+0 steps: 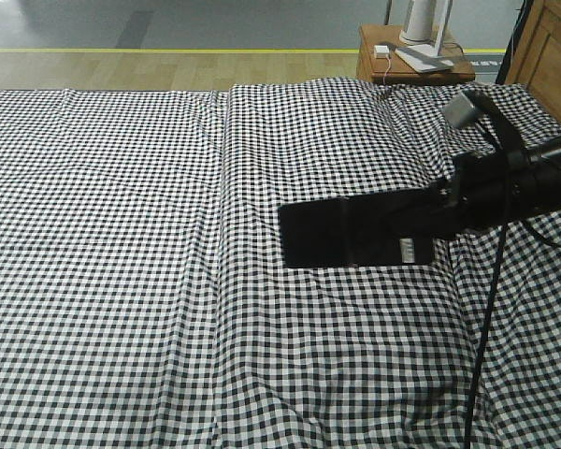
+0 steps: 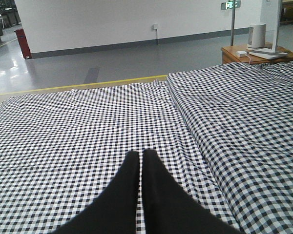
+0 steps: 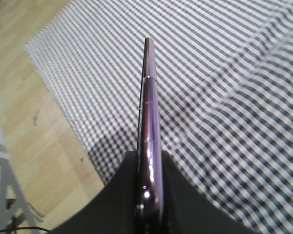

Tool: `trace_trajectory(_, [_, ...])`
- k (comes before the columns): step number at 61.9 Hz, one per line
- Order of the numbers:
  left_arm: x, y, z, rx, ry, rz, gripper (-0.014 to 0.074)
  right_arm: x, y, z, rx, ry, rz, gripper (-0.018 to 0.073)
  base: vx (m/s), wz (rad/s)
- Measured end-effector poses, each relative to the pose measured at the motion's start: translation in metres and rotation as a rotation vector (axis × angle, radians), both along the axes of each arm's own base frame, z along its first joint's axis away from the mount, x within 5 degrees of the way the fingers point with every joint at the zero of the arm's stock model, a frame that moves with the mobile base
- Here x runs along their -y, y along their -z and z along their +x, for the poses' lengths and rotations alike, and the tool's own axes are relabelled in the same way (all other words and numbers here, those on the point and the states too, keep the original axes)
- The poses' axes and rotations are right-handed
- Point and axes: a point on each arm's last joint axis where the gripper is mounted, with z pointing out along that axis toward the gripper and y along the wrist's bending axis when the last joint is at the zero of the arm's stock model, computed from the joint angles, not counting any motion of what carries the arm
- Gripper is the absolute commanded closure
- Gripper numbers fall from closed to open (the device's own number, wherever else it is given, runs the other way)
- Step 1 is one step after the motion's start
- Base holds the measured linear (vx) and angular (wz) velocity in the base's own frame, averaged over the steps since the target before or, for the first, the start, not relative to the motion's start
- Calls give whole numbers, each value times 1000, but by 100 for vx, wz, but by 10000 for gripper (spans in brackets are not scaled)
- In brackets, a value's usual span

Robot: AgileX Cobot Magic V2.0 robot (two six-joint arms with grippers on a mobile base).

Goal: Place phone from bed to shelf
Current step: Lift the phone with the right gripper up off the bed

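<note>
The phone hangs tipped up on edge a little above the bed, black and glossy with a white sticker near its right end. My right gripper is shut on that end and reaches in from the right. In the right wrist view the phone shows edge-on, its pinkish edge clamped between the fingers of the right gripper, above the checked cloth. My left gripper hovers shut and empty over the bed. A light wooden unit, apparently the shelf, shows only at the top right corner.
A small brown bedside table stands behind the bed with a white lamp base and a charger on it. A black cable hangs from the right arm. Wooden floor lies past the bed's edge.
</note>
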Motion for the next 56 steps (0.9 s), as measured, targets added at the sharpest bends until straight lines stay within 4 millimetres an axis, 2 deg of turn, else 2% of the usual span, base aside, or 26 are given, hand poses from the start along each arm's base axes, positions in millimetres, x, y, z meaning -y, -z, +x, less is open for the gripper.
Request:
trace_trajectory(12, [0,0,0,0,0,0,596,-43,-32,-35,48,-127,40,561,0,0])
trace_trajectory(25, [0,0,0,0,0,0,596,-72,-56,-70,77,-229,65,561,0,0])
trace_trajectory(40, [0,0,0,0,0,0,596,-79,-76,-98,115,-283,87,560,0,0])
trace_trajectory(56, [0,0,0,0,0,0,596,-78,-78,-101,125,-283,84,560,0,0])
